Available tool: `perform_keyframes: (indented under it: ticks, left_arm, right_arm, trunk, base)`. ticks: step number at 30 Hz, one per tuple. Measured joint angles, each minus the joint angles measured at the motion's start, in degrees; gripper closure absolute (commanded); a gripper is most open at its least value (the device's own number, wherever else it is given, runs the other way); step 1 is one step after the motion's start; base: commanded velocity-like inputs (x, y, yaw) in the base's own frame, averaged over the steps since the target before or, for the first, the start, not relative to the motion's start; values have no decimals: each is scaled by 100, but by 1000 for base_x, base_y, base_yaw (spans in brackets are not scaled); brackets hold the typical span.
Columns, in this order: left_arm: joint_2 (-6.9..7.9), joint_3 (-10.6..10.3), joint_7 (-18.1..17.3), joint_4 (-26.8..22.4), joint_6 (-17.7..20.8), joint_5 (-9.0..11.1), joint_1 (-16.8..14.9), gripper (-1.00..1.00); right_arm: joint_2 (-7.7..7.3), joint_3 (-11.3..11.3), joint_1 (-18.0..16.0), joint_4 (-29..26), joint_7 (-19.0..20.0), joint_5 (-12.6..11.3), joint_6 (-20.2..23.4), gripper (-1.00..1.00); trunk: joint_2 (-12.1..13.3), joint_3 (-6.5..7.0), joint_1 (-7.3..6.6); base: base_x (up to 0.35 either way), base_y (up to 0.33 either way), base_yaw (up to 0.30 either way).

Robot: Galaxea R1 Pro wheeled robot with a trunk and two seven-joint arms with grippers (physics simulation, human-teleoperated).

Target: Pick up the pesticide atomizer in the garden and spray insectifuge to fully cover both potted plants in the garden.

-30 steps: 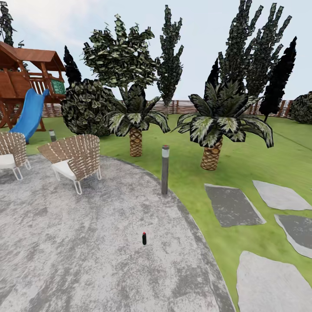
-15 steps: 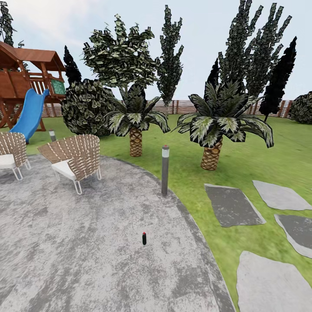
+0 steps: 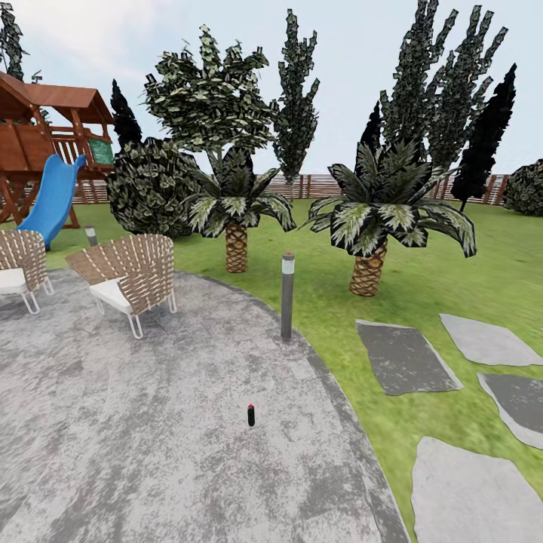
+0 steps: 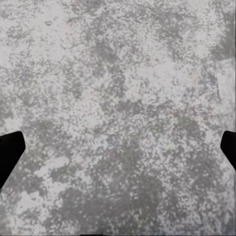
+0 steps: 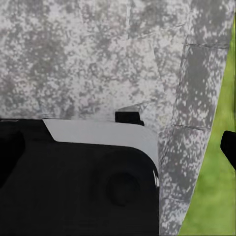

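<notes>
Nothing has moved over the last second: the pesticide atomizer (image 3: 251,415) stands untouched, lower centre, on the paved patch (image 3: 113,422). Left gripper (image 4: 118,150) spread wide; right gripper (image 5: 118,147) looks parted too, empty. Approach not begun.

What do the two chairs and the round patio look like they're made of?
The chairs look like brown woven wicker on thin pale metal-looking legs, with white seat cushions. The round patio looks like matte, mottled grey stone or concrete; its speckled surface leaves that open.

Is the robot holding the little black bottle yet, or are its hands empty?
Not yet. The bottle stands alone on the grey paving. The left hand is open with only paving between its fingers, and the right hand looks open and empty too.
</notes>
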Motion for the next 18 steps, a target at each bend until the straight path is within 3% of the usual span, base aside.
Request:
perform_keyframes:
  ticks: [7,18]
  left_arm:
    - [-33,-3,-21,3,-468,2,-354,-100]
    - [74,4,-19,55,-630,17,-389,-100]
  right_arm:
    - [6,-21,1,-777,7,-56,-17,-100]
    - [13,-18,1,-880,6,-27,-14,-100]
  trunk:
    - [0,-1,0]
    - [0,-1,0]
  base:
    - [0,0,0]
    - [0,0,-13]
